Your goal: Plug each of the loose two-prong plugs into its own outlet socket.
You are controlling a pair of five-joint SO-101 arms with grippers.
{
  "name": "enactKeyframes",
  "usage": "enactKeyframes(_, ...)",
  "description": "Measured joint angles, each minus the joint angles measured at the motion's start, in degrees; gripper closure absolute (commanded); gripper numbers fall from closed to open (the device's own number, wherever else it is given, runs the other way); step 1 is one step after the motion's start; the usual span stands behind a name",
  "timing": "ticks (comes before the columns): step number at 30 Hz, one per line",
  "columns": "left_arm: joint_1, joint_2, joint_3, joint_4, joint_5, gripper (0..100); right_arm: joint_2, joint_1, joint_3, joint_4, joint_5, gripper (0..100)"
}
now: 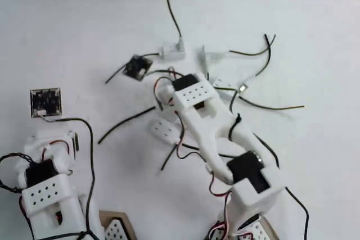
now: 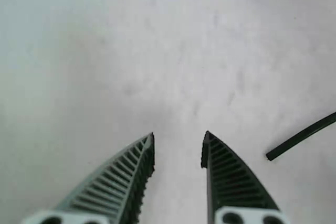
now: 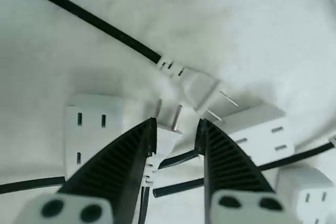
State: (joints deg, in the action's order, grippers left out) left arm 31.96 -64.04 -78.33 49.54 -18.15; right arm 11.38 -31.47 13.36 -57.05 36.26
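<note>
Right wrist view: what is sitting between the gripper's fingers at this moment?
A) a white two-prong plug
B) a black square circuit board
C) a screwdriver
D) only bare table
A: the white two-prong plug lies in the gap between the open fingers of the right gripper, with its two metal prongs pointing away from the camera.

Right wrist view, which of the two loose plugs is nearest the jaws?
The plug lying between the open jaws, prongs pointing away from them. The other plug, on the long black cord, lies farther out, beyond the jaw tips.
</note>
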Motion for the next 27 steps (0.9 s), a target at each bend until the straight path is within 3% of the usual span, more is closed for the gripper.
enactKeyframes(7,0.0,0.0,0.0,0.0,0.0,84,9.8,-0.6,-9.1,-1.5,0.5,78.6)
enactKeyframes(14,0.0,0.0,0.0,0.0,0.0,84,16.9,-0.8,-20.9,-10.4,0.6,80.0)
enactKeyframes(23,0.0,0.0,0.0,0.0,0.0,84,26.2,1.5,-31.6,-12.7,0.7,80.1)
enactKeyframes(27,0.0,0.0,0.0,0.0,0.0,84,29.5,2.8,-34.6,-13.3,0.7,88.7)
